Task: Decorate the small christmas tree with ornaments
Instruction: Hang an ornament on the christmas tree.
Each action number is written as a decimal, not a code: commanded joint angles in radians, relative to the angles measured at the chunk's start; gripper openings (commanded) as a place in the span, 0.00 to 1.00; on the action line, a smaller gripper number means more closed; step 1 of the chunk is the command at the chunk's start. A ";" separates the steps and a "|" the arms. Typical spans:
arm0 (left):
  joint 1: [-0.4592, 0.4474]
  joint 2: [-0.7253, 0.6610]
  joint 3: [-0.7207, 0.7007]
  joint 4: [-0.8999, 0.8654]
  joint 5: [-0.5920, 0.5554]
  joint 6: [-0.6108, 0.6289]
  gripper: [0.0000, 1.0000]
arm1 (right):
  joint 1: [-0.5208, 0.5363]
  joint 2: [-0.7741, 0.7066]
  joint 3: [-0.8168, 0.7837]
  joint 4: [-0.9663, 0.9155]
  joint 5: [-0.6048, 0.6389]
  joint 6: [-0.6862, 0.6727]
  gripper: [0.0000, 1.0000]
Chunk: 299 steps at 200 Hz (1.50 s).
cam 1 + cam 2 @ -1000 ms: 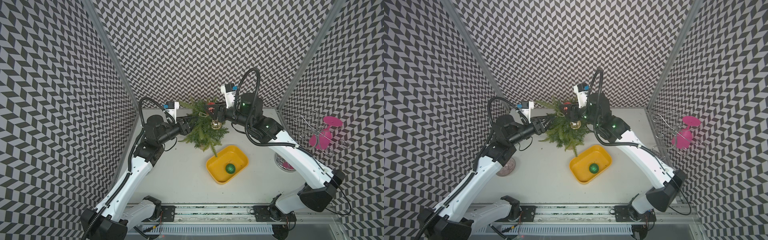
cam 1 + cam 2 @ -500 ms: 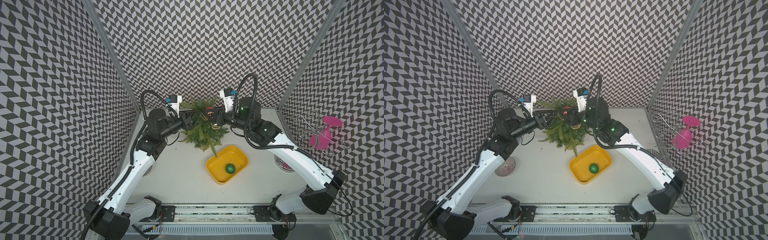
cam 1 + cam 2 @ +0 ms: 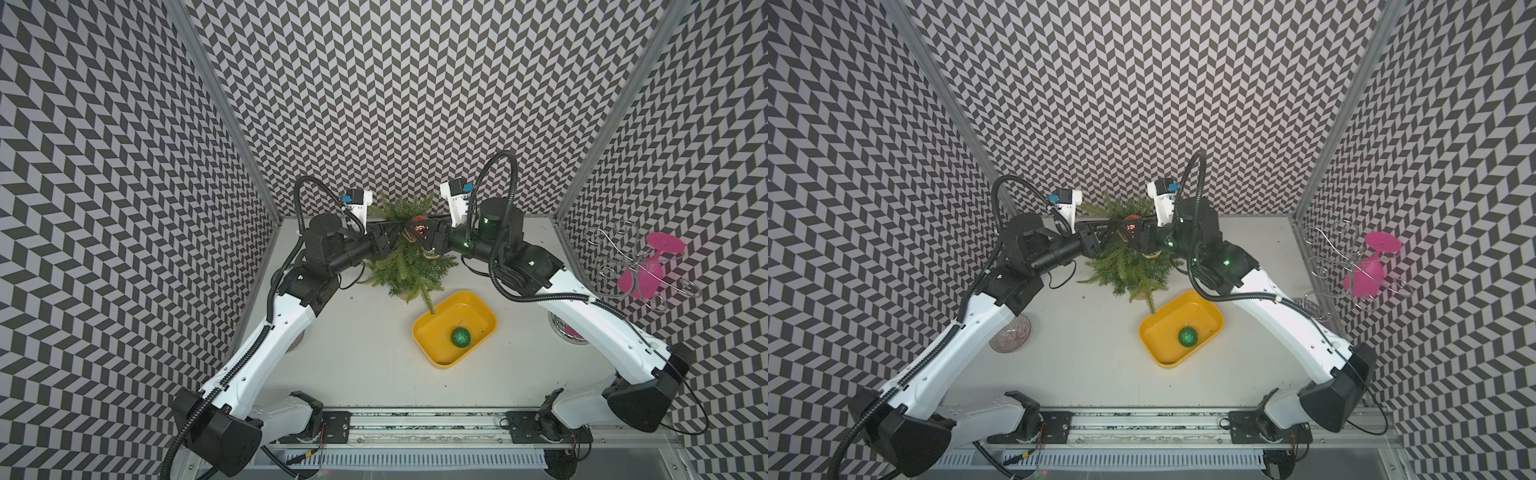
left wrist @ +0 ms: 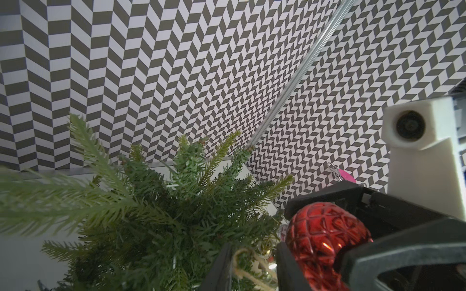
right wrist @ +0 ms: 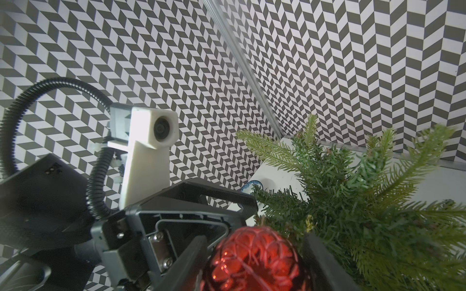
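At the 12 o'clock end of the table (image 3: 365, 357), close to the back wall, we find the small christmas tree (image 3: 409, 270) upright on its pale base. Both arms meet over its crown. The left gripper (image 3: 397, 232) enters from 9 o'clock and the right gripper (image 3: 420, 231) from 3 o'clock, tips almost touching.

Right gripper: fingers (image 5: 187, 264) pressed onto the red ornament (image 5: 254, 262), one on each side. The ball sits among the top branches.

Left gripper: fingers (image 4: 219, 267) stand slightly apart, with a narrow gap showing. A strand of the twine loop (image 4: 243, 262) lies in that gap. We cannot tell whether the pads touch the twine.

Gold ornament (image 3: 433, 254): we see only a glint under the right gripper, on the tree's 3 o'clock side. We cannot make out how it is attached.

Green ornament (image 3: 460, 336): lies loose in the yellow tray (image 3: 422, 338), at 5 o'clock from the tree. One low frond overhangs the tray's rim.
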 commanded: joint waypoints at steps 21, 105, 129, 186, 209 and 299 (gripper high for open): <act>-0.010 0.013 0.030 -0.003 -0.019 0.012 0.26 | 0.008 -0.040 -0.017 0.073 -0.011 0.008 0.58; -0.021 0.016 0.034 0.001 -0.021 0.020 0.05 | 0.009 -0.041 -0.037 0.089 -0.021 0.021 0.58; -0.021 0.016 0.037 -0.001 -0.027 0.028 0.03 | 0.010 -0.044 -0.052 0.103 -0.028 0.031 0.58; -0.022 0.023 0.052 -0.010 -0.033 0.049 0.00 | 0.017 -0.045 -0.086 0.132 -0.056 0.049 0.62; -0.020 0.024 0.057 -0.012 -0.037 0.053 0.00 | 0.020 -0.045 -0.092 0.137 -0.071 0.052 0.64; -0.016 0.021 0.056 -0.018 -0.053 0.059 0.00 | 0.023 -0.072 -0.095 0.120 -0.091 0.040 0.66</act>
